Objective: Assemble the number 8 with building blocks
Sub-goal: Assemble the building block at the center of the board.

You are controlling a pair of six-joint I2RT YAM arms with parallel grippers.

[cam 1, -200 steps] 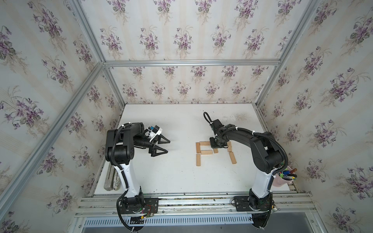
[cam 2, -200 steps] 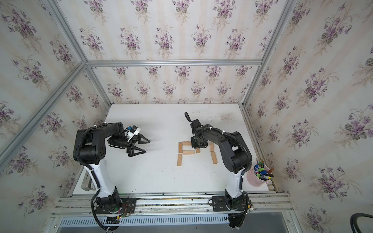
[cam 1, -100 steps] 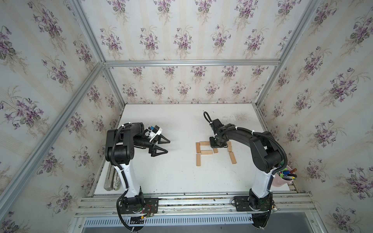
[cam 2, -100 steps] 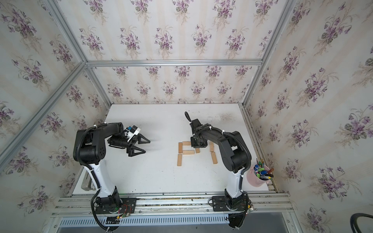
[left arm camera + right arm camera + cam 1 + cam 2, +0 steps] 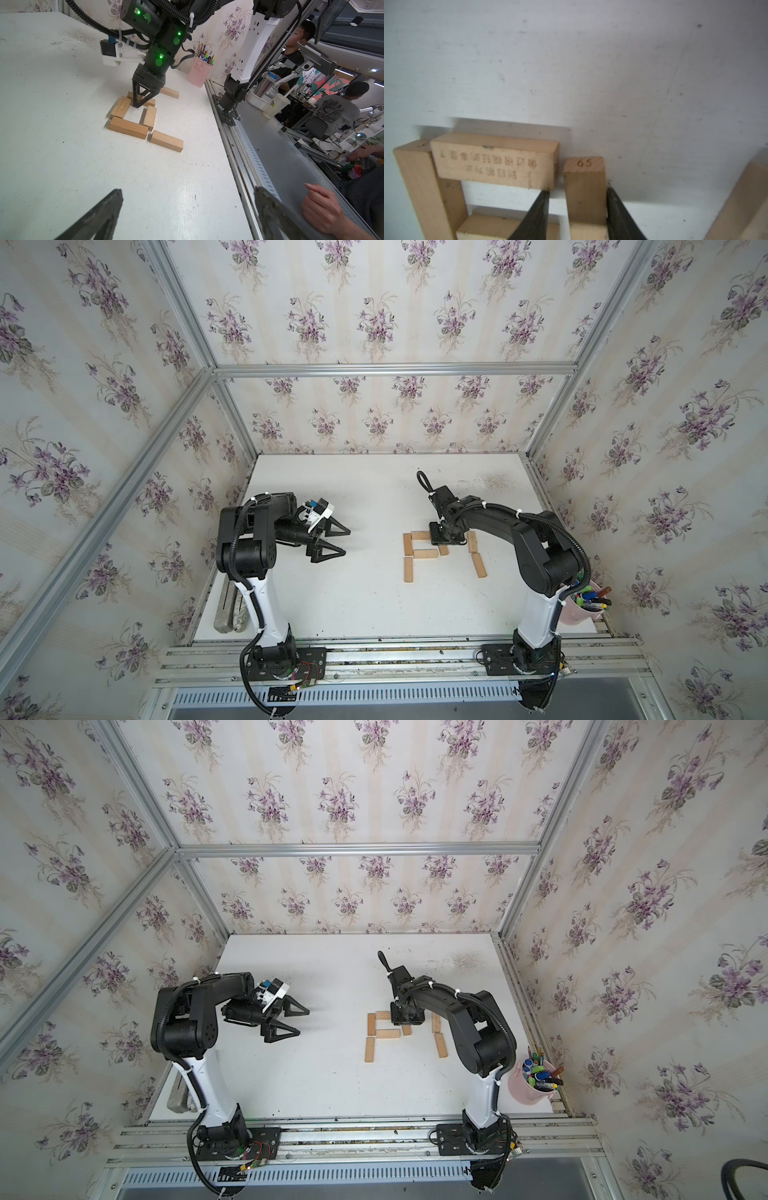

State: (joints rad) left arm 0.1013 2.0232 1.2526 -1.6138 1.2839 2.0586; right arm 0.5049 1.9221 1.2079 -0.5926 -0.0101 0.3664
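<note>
Straddled the 65 block (image 5: 584, 178) with the right gripper (image 5: 577, 190), jaws seemingly slack, one finger clear. Found it lying just beside the printed block's (image 5: 496, 162) end. Held the left gripper (image 5: 347, 542) spread wide, well apart from that printed block.

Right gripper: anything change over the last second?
A slight move left in the top views: the right gripper stays down at the building blocks, which lie as before; the left gripper still hovers open, apart. The right jaws now straddle the block marked 65, with a gap on one side, so not clamped.
</note>
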